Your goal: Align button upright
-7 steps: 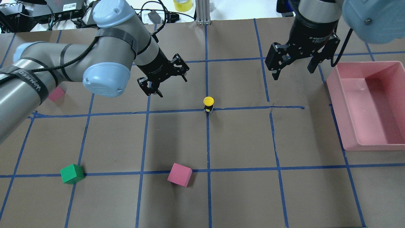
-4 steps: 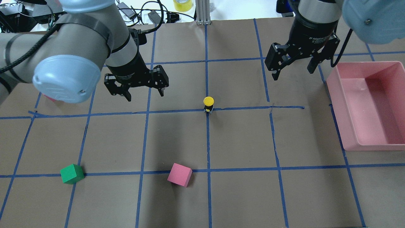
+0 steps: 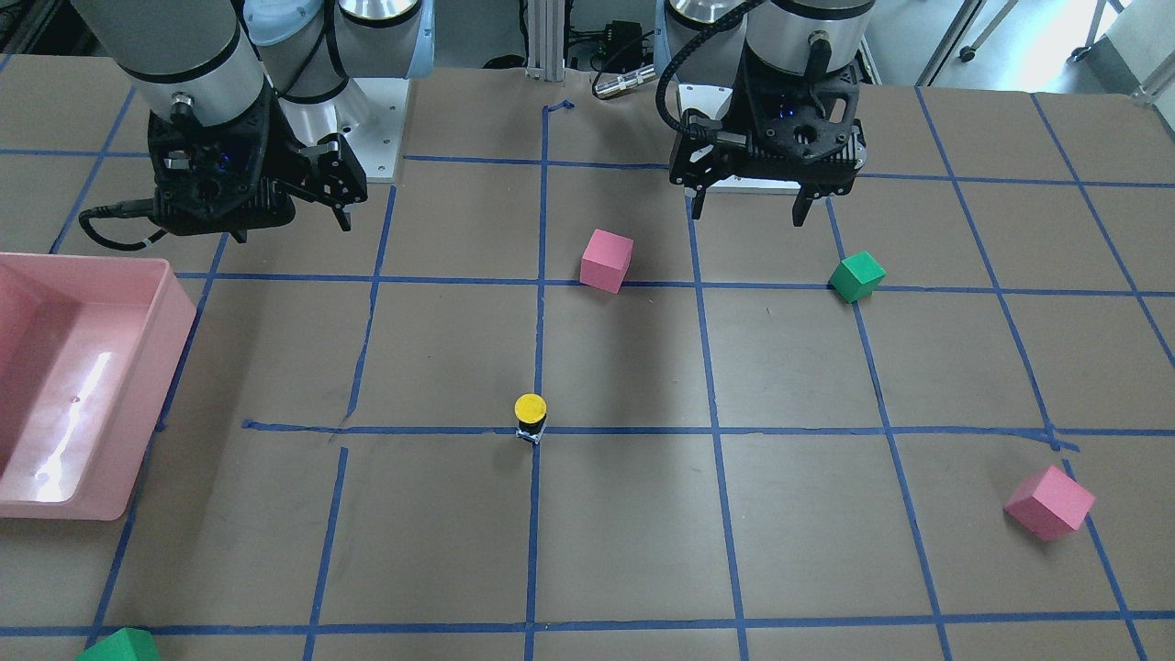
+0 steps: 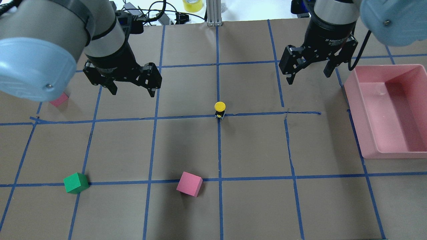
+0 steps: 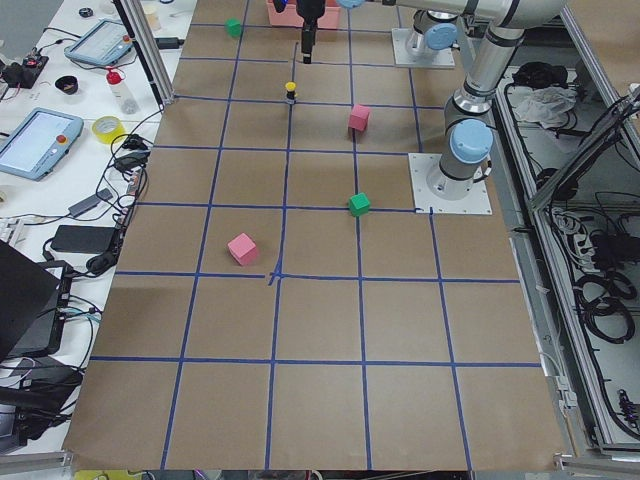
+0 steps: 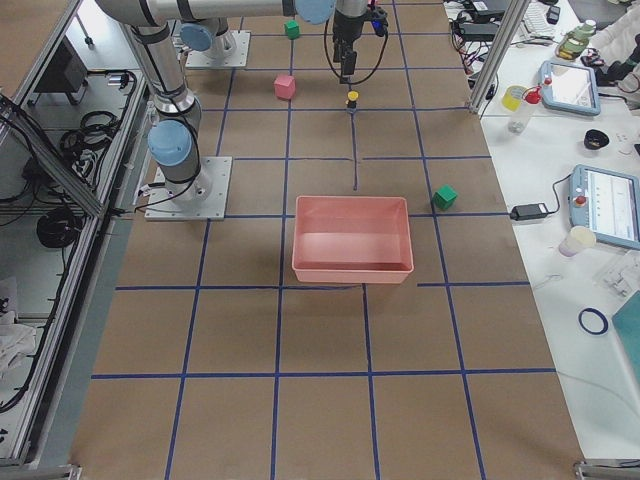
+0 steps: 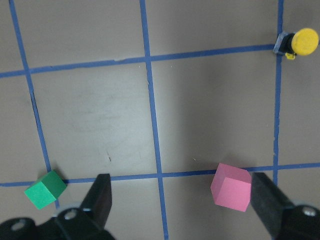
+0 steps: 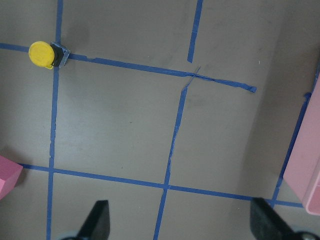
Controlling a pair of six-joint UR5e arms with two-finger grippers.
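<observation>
pink cube (image 4: 60, 100): half hidden by left arm (image 4: 40, 43) | green cube (image 3: 119, 647): cut by bottom edge

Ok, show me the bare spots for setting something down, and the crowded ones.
Bare: the squares between the button and the pink tray; the robot-side squares right of the middle pink cube. Tighter: the far row under the left gripper and right gripper.

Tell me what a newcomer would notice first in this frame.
The small push-button switch with a yellow mushroom cap stands upright on a blue tape line mid-table. The black two-finger left gripper and right gripper hang open and empty to either side of it. A large pink plastic bin sits on the robot's right.
</observation>
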